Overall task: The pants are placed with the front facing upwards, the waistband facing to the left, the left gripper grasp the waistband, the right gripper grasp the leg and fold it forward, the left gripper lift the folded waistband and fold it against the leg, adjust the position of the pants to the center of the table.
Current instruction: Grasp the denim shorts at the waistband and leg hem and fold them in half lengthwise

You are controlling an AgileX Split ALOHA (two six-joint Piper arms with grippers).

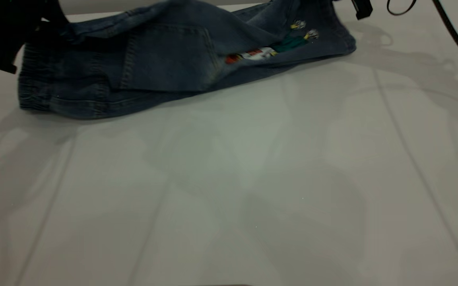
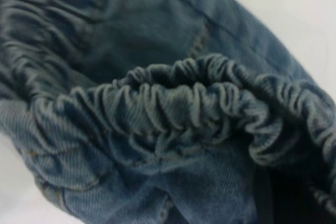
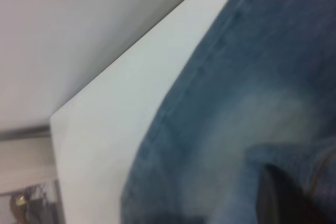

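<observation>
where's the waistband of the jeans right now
In the exterior view the waistband is at the far left of the table, at the left end of the pants, just under the left gripper. It fills the left wrist view.

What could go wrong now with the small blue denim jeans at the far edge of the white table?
The blue denim jeans lie at the white table's far edge, so a pull could drag them off. The left gripper sits at the ruched waistband; thick gathers may slip. The upper layer looks uneven, so the fold may skew.
</observation>
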